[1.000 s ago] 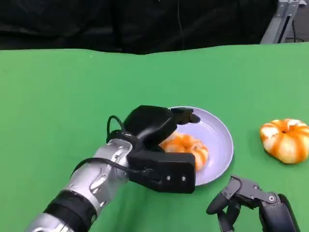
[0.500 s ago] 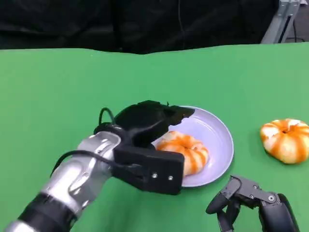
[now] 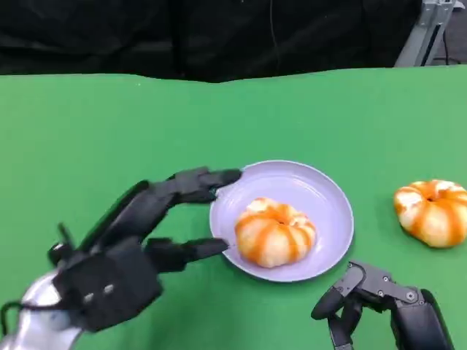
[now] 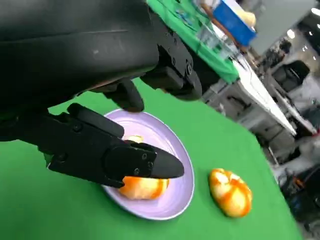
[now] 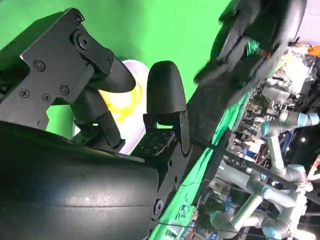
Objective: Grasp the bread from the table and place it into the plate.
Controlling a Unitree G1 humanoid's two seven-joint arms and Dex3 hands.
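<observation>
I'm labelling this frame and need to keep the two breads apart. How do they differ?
The bread in the plate lies on the lavender plate, right beside the left hand, which is open and holds nothing. The other bread lies on the bare green table, off to the plate's right, with no hand touching it. Both are round, orange-and-white striped buns of about the same size, and both are free.

A robotics lab or test hall. The desk [image 3: 87,124] is covered in plain green cloth against a black curtain [image 3: 146,33]. The right wrist view shows a row of jointed robot arms [image 5: 280,150], and the left wrist view what seem to be further cluttered benches [image 4: 260,95].
</observation>
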